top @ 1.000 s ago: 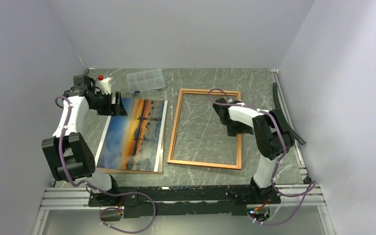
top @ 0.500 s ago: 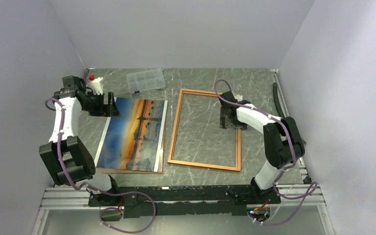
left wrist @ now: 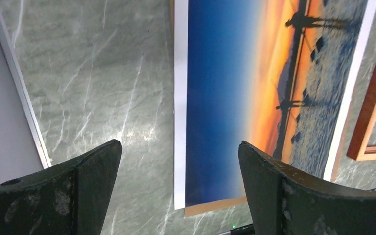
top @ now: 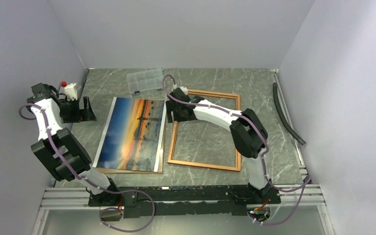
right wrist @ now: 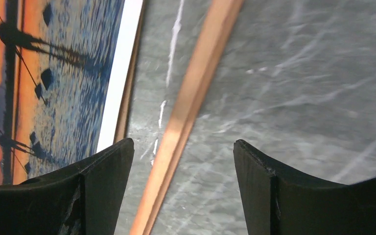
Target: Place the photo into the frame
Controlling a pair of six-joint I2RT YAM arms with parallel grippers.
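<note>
Two grippers stand spread, and neither holds anything. At the far left of the overhead view the left gripper hangs above the table, left of the photo's upper corner and apart from it. Its own camera shows the dark fingers wide apart, with grey marble and the print's white margin below the gap. A small white thing with a red cap shows by that arm's wrist. It is too small to identify or for any lettering to be read.

Left of centre the photo lies face up on a brown backing board. Only a thin strip of the board shows along the print's lower edge and right side. In the left wrist view the photo is cut off at the top.

Above the photo sits a clear compartment box.

At centre the right gripper is at the photo's upper right corner, its dark fingers showing by the photo's right edge. Its camera shows the fingers apart, and the frame's left rail runs, blurred, up through the gap. Whether the tips touch anything cannot be told.

Right of centre the frame lies flat just beside the photo, its upper left corner hidden behind the right arm.

At the far right edge of the table lies a black hose.
</note>
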